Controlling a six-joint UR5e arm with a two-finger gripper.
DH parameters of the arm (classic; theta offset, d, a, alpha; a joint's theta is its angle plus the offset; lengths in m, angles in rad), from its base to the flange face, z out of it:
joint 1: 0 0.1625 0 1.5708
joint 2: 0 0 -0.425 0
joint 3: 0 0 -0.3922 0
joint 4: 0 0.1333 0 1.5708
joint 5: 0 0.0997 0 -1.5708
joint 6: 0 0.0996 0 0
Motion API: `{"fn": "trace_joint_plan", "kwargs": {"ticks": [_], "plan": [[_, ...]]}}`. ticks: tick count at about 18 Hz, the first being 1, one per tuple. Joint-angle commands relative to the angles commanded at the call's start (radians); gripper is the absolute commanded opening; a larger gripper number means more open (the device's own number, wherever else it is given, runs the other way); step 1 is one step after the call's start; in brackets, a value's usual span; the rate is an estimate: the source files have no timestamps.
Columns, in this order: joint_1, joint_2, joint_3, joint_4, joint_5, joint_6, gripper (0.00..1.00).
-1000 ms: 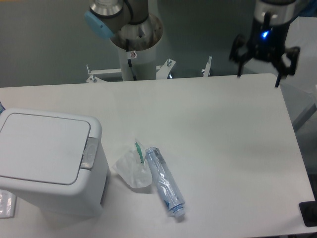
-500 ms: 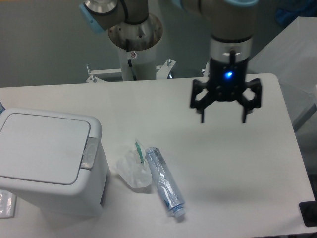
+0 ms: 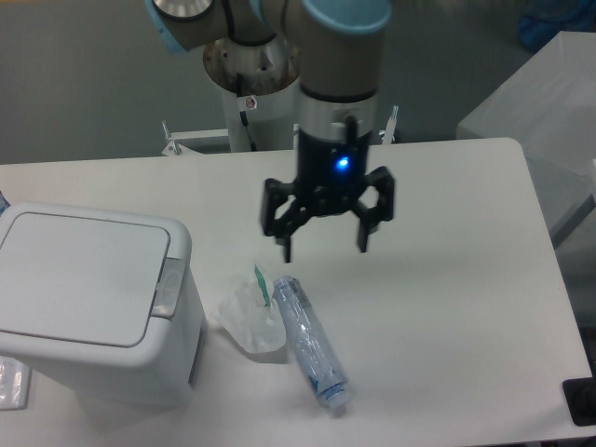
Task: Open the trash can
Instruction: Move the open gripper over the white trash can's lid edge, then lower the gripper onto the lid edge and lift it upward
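Note:
The trash can [image 3: 88, 298] is a white boxy bin at the left front of the table. Its flat lid is down and shut. A grey push latch [image 3: 168, 285] sits on the lid's right edge. My gripper [image 3: 324, 250] hangs open and empty above the middle of the table, to the right of the bin and well apart from it. Its fingers point down, high above the table.
A clear plastic bottle [image 3: 311, 343] lies on the table right of the bin. A small white wrapper [image 3: 249, 318] lies between bottle and bin. The arm's base column [image 3: 251, 84] stands behind the table. A clear packet [image 3: 11, 382] lies at the front left edge.
My gripper has swept from the far right back corner leftward and forward across the table toward the bin, staying open. The bin, bottle and wrapper have not moved.

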Motion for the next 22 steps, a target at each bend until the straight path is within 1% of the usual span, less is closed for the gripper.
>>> {"fn": "trace_joint_plan", "kwargs": {"ticks": [6,8,11,15,22], "plan": [[-0.005,-0.003,0.000,0.006,-0.051,-0.065,1.00],[-0.025,-0.012,0.008,0.011,-0.054,-0.065,1.00],[-0.051,-0.023,0.008,0.035,-0.054,-0.068,1.00],[-0.083,-0.043,0.018,0.035,-0.051,-0.068,1.00],[-0.097,-0.049,0.018,0.037,-0.052,-0.068,1.00]]}}
